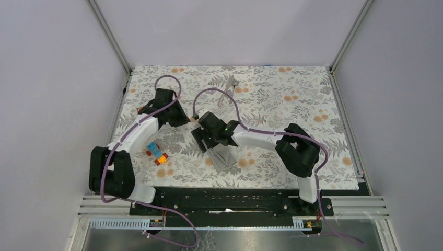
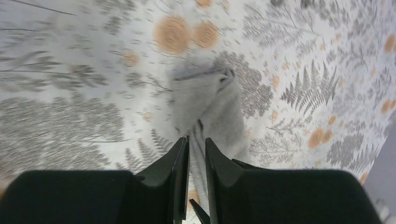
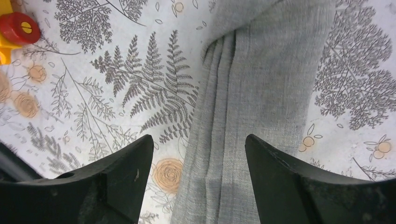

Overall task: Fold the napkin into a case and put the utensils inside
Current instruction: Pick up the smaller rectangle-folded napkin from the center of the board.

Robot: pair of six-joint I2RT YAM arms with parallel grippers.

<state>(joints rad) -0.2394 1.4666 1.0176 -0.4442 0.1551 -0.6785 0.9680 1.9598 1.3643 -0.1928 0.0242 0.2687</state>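
The napkin lies folded into a narrow grey case (image 1: 223,157) on the floral tablecloth (image 1: 292,157), near the front centre. My right gripper (image 1: 209,144) hovers over its upper end. In the right wrist view it (image 3: 198,140) is open, with the jaws wide on either side of the layered cloth (image 3: 252,93) and not touching it. My left gripper (image 1: 180,119) is further left and back. In the blurred left wrist view its jaws (image 2: 196,138) stand almost together, and grey cloth (image 2: 210,102) shows ahead of them. The utensils (image 1: 228,89) lie at the back centre.
Small colourful toy blocks (image 1: 156,154) sit to the left of the case; a red one shows in the right wrist view (image 3: 17,28). Purple cables loop over both arms. Grey walls close in the table on three sides.
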